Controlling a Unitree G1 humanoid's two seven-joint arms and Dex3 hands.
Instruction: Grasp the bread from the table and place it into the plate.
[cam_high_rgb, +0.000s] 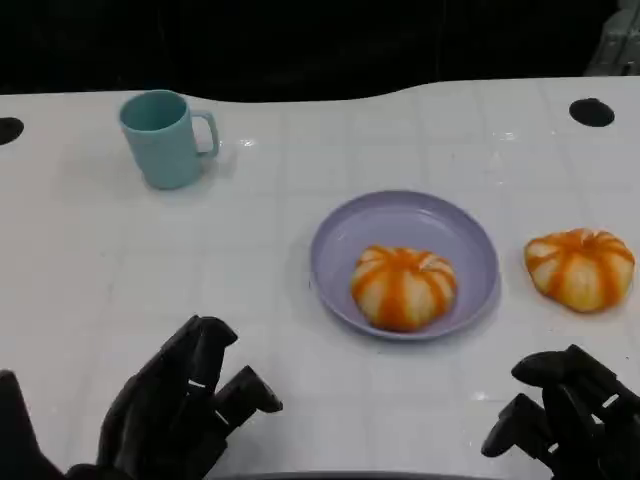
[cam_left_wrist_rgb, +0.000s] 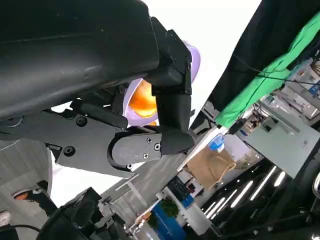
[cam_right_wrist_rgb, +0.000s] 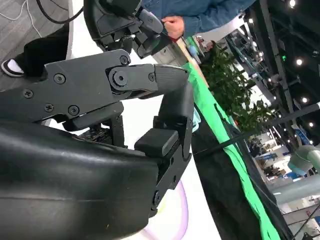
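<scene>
The white table (cam_high_rgb: 300, 200) carries a lilac plate (cam_high_rgb: 440, 225) near its middle, with 1 orange-striped bread (cam_high_rgb: 403, 287) lying inside it toward the near rim, and a 2nd bread (cam_high_rgb: 580, 267) resting on the bare tabletop just to the right of the plate, apart from its rim. A teal mug (cam_high_rgb: 165, 137) stands upright well off to the far left. At the near edge the left hand (cam_high_rgb: 180, 405) and the right hand (cam_high_rgb: 565, 415) each hover with fingers mostly curled shut, grasping nothing.
</scene>
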